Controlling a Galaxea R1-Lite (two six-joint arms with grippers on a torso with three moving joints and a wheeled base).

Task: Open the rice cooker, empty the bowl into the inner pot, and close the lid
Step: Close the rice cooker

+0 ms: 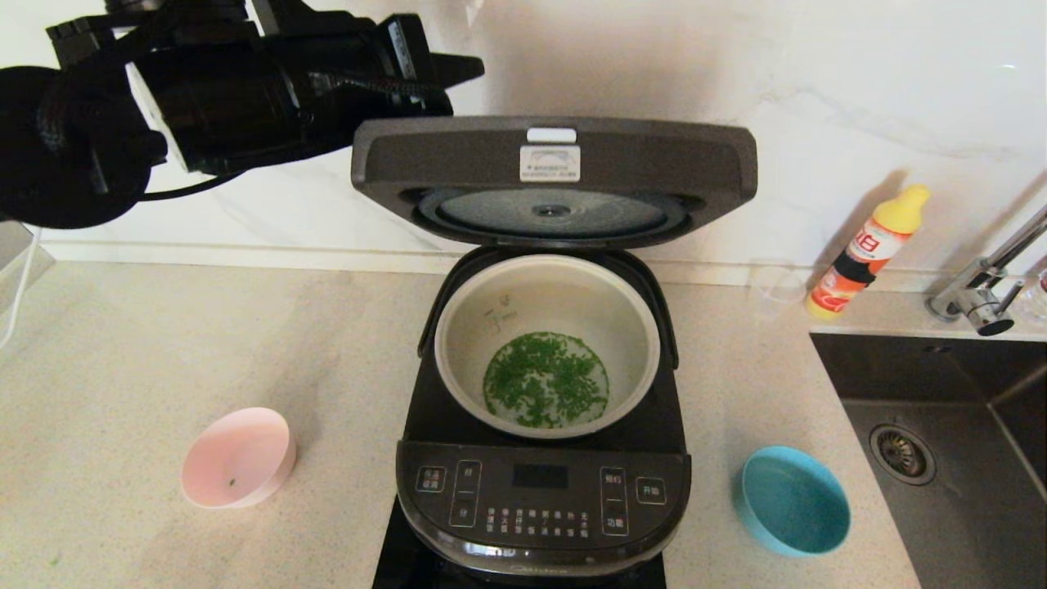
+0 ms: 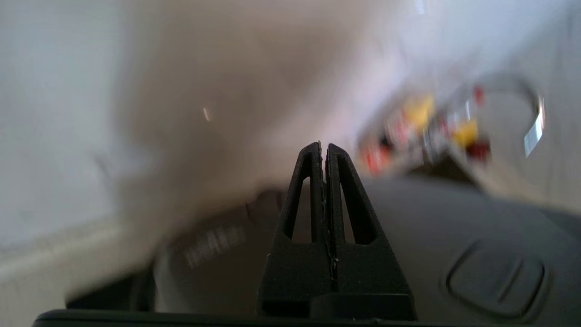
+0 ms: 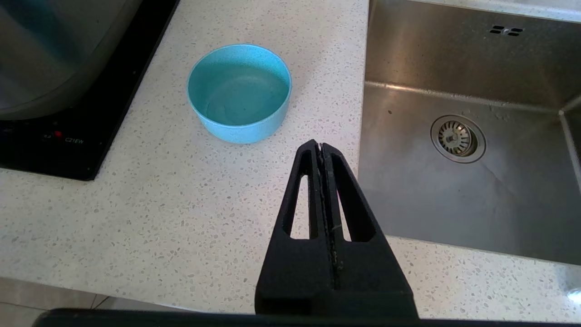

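Observation:
The black rice cooker point(image 1: 544, 491) stands at the counter's middle with its lid point(image 1: 556, 176) raised, dimpled disc facing forward. The cream inner pot point(image 1: 466, 327) holds green bits point(image 1: 546, 379) on its bottom. The pale pink bowl point(image 1: 239, 458) sits upright on the counter left of the cooker, with only a green speck inside. My left gripper point(image 1: 470, 69) is shut and empty, held high at the lid's upper left corner. In the left wrist view it point(image 2: 323, 146) points over the lid's dark outer face point(image 2: 454, 227). My right gripper point(image 3: 321, 145) is shut and empty above the counter.
A teal bowl point(image 1: 792, 501) sits right of the cooker, also in the right wrist view point(image 3: 239, 93). The steel sink point(image 1: 941, 458) and faucet point(image 1: 981, 294) are at far right. An orange-yellow bottle point(image 1: 867, 249) and a clear cup point(image 1: 775, 288) stand by the wall.

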